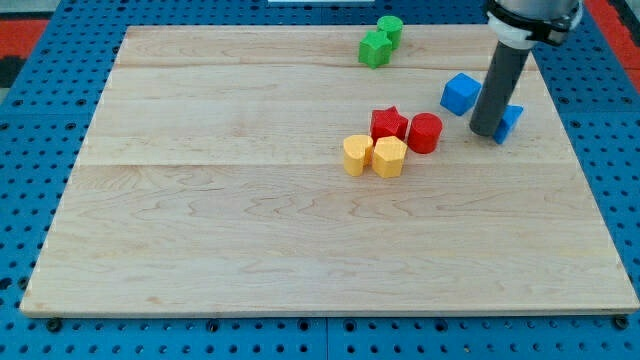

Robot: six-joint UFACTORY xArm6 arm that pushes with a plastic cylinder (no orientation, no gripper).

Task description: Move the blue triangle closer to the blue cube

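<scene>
Dark rod down on the wooden board [200,250], my tip [487,133] touching the blue triangle [510,122], mostly hidden behind it on the view's right. No jaws, nothing grasped. Set there, judging by the task, to shove leftward toward the blue cube [460,93], just beside. Counted: two blue, two green [380,42], two red [406,128], two yellow [374,155].

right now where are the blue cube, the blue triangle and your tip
blue cube [460,93]: camera view, on its top face
blue triangle [513,121]: camera view, on the part showing right of the rod
my tip [486,131]: camera view, on the rod's lower end
</scene>
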